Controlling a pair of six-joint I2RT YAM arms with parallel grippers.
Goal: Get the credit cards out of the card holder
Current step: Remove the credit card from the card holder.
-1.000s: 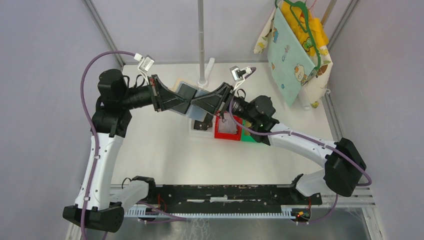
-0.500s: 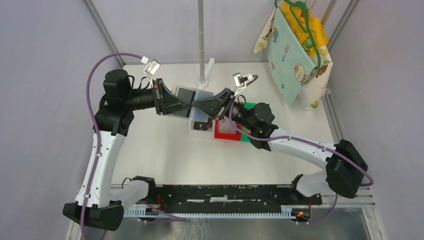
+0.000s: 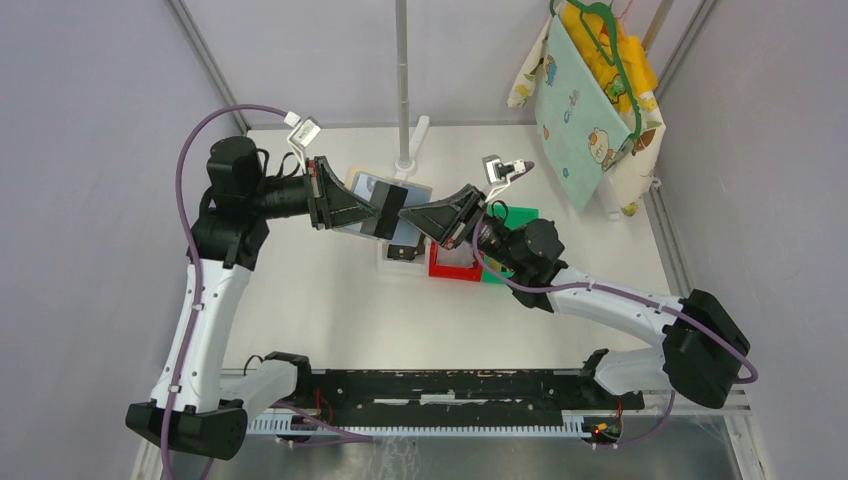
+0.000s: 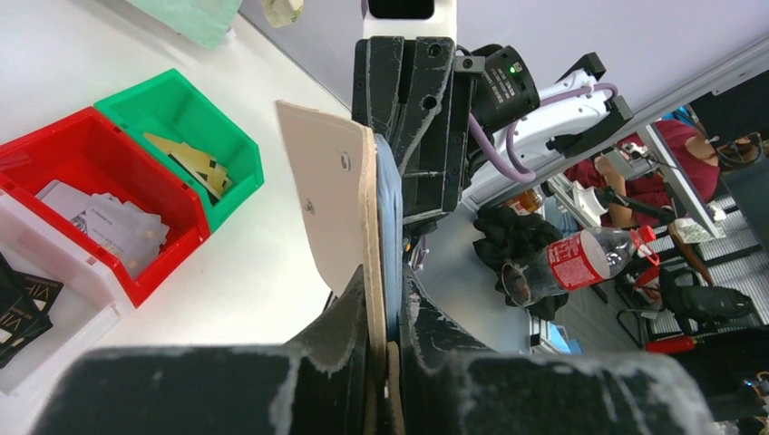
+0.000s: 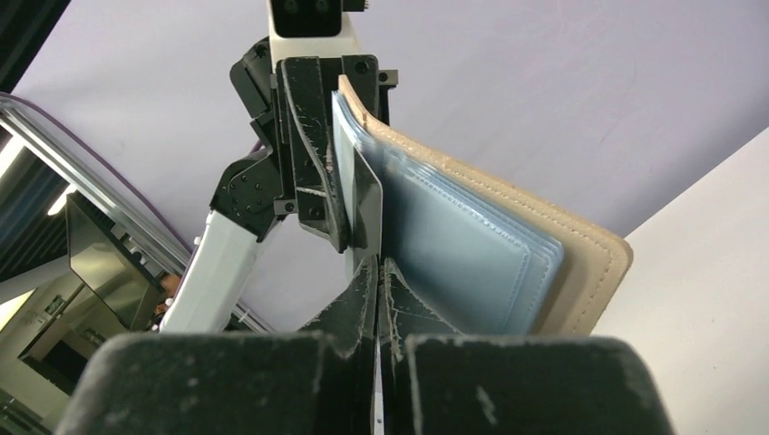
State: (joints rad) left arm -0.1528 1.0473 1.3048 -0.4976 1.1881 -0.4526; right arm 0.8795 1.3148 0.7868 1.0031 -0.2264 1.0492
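Note:
The card holder is held up in the air over the table's back middle, tan outside with pale blue pockets and a dark band. My left gripper is shut on its edge; in the left wrist view the holder stands edge-on between the jaws. My right gripper faces it from the right and is shut on a thin black credit card, which still lies against the pockets. Other credit cards lie in the bins: black, silver-grey, gold.
Below the grippers stand a white bin, a red bin and a green bin. A metal pole rises at the back. A printed cloth on a green hanger hangs at the back right.
My right gripper has drawn back to the right, away from the left gripper. More of the holder now shows between the two grippers. The left gripper has shifted slightly.

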